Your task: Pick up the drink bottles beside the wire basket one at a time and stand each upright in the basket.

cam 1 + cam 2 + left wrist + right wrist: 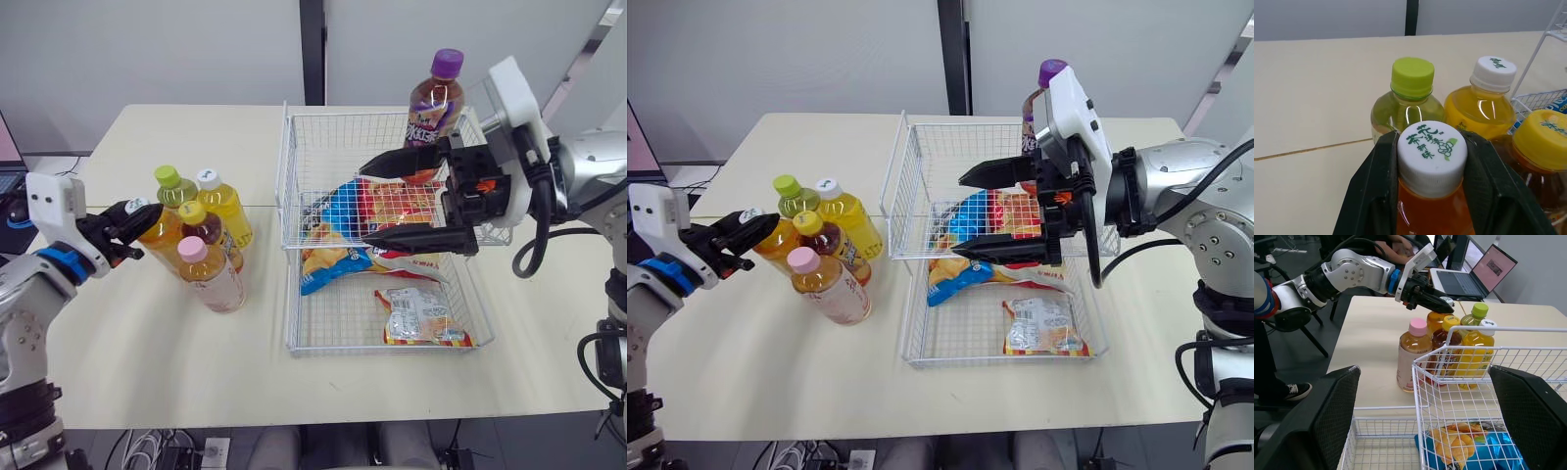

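Left gripper [137,213] clamps bottle [1432,208]; snacks [421,318] litter basket [290,284].

There are six drink bottles in all. Five stand on the tabletop [147,333], left of the single wire basket [290,176]: one green-cap bottle [174,188], one pink-cap bottle [210,276], one yellow-cap bottle [202,225] and two with white caps, the juice bottle [225,204] and the tea bottle [1432,154]. One purple-cap bottle [437,98] stands in the basket's far right corner. Snack bags also lie in the basket: one clear bag [421,315] on the near side, and at least two overlapping bags [377,206] farther back.

A crisp bag [345,210] and small snack packet [423,315] lie flat; open laptop [1475,275] beyond the table [147,343].
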Robot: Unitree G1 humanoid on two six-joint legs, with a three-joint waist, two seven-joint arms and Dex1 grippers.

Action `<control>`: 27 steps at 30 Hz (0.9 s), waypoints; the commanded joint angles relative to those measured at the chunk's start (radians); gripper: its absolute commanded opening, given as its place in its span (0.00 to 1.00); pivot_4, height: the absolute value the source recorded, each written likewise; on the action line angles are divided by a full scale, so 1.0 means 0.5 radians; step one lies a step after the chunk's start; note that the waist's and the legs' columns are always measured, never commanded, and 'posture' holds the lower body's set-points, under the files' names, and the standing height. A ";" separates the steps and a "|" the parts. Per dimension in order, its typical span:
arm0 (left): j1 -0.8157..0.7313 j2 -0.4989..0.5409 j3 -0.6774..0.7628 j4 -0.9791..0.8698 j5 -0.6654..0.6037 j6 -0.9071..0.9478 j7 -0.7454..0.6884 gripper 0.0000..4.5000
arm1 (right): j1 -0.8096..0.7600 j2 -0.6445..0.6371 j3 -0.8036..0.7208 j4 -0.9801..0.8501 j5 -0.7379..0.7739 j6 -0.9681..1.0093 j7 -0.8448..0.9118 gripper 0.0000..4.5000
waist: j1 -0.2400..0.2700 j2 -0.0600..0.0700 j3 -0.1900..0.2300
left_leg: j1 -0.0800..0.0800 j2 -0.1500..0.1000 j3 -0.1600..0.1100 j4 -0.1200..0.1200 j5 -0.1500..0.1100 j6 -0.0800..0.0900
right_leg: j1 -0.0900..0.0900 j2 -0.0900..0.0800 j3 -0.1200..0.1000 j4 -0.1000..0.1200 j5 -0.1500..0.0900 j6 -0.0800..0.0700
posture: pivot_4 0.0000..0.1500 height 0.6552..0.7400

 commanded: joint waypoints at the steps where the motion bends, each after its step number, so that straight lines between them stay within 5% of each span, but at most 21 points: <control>1: -0.002 0.149 0.238 -0.203 -0.158 0.070 -0.016 0.30 | -0.019 -0.019 -0.087 -0.027 0.033 -0.017 -0.007 1.00 | 0.000 -0.001 0.001 | -0.001 0.000 -0.001 0.000 0.000 0.000 | 0.000 0.000 0.000 0.000 0.000 0.000 | 1.00 1.00; 8: -0.023 0.494 0.476 -0.125 -0.302 0.219 -0.178 0.30 | -0.040 -0.009 -0.068 0.021 0.000 -0.061 0.029 1.00 | -0.001 -0.001 0.001 | 0.000 0.000 -0.001 -0.001 0.000 0.000 | 0.001 0.001 -0.002 -0.002 0.000 0.000 | 1.00 1.00; 15: -0.391 1.115 0.428 0.362 -0.418 0.326 -0.505 0.30 | -0.054 -0.037 -0.064 0.069 -0.034 -0.108 0.074 1.00 | -0.004 -0.001 0.002 | -0.001 0.001 -0.001 -0.001 0.000 0.000 | 0.002 0.012 -0.004 -0.005 0.000 0.000 | 1.00 1.00; 21: -1.064 1.465 -0.225 0.715 -0.469 0.204 -0.744 0.30 | -0.061 -0.138 -0.123 0.098 -0.035 -0.082 0.080 1.00 | 0.002 -0.001 0.003 | -0.002 0.002 -0.003 -0.003 0.000 0.000 | 0.004 0.014 -0.006 -0.010 0.000 0.001 | 1.00 1.00; 27: -2.125 1.200 -0.953 0.962 -0.242 0.293 -0.976 0.30 | -0.058 -0.303 -0.208 0.149 -0.052 -0.085 0.099 1.00 | 0.000 -0.002 0.004 | -0.009 0.001 -0.005 0.001 0.000 0.000 | 0.003 0.019 -0.007 -0.011 0.002 0.004 | 1.00 1.00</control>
